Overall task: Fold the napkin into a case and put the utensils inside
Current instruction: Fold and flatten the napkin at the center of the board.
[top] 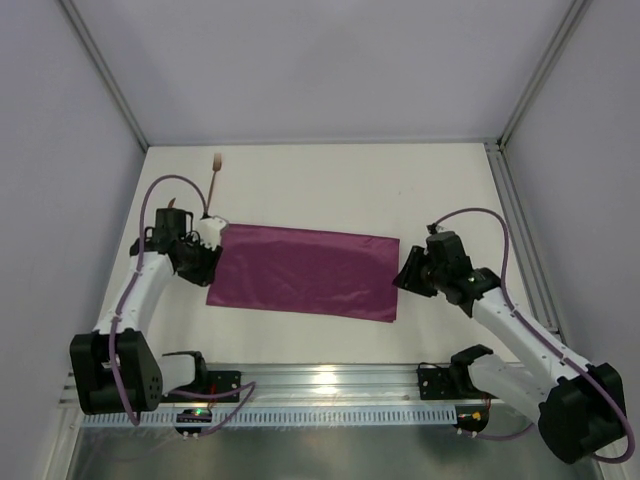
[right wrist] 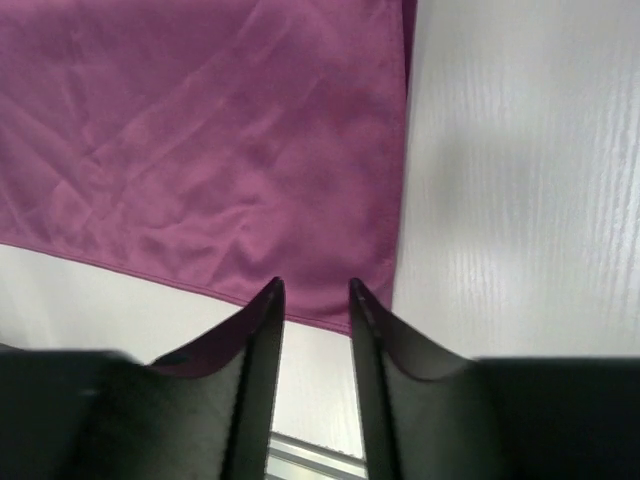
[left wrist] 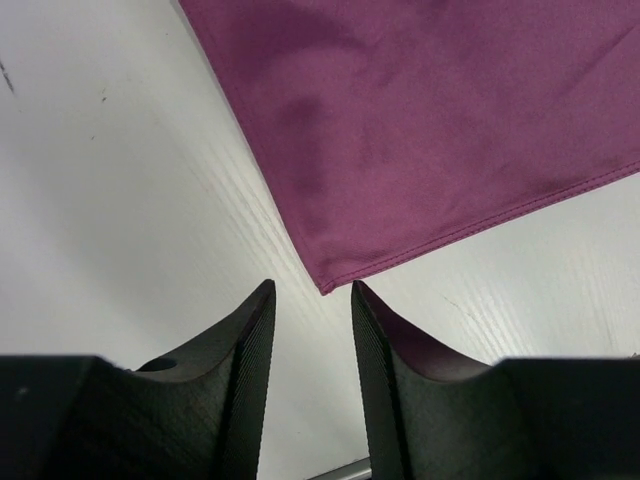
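The napkin (top: 305,272), a plum, faintly glossy cloth with soft creases, lay folded into a long flat rectangle across the middle of the white, wood-grained counter (top: 330,190). A slim brown fork (top: 214,175) rested apart from it on bare counter toward the far left corner. The left end effector (left wrist: 312,288) at the napkin's left end and the right end effector (right wrist: 312,285) at its right end both had their ribbed black jaws spread, pinching nothing.

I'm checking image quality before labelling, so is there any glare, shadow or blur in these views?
Top external: glare on the metal rail, napkin evenly lit and sharp. Left wrist: left hand dark and soft-edged. Right wrist: grey shadow on the table beside the napkin, right hand blurred.
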